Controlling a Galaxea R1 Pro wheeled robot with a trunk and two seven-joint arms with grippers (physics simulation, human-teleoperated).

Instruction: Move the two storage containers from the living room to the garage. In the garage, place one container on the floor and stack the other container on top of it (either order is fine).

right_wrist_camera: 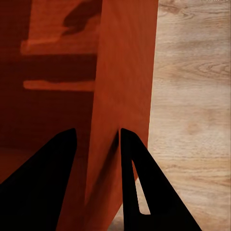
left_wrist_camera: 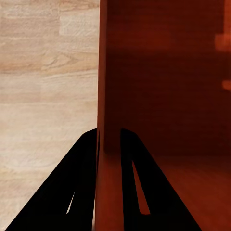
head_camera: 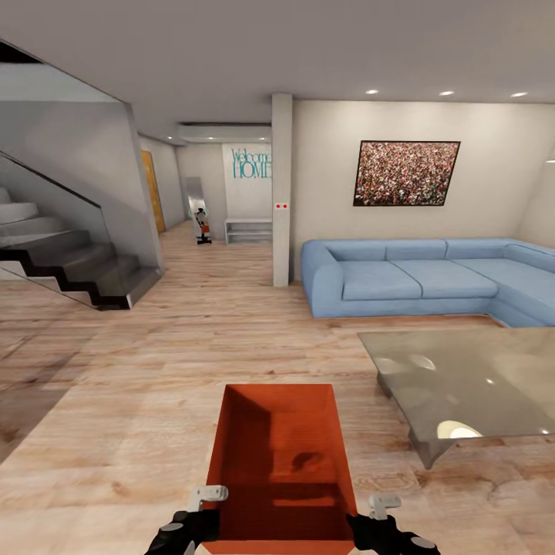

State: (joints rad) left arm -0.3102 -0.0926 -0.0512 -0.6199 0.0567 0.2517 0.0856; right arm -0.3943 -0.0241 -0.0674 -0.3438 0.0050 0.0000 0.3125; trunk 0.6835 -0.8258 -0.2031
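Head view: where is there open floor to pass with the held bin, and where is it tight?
Open wood floor runs between the staircase and the pillar, toward the hallway. Tight on the right: grey table and blue sofa. Both grippers, left and right, clamp the storage container.

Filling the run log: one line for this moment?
room: living room | held: storage container | left gripper: shut on wall | right gripper: shut on wall | garage: not reached
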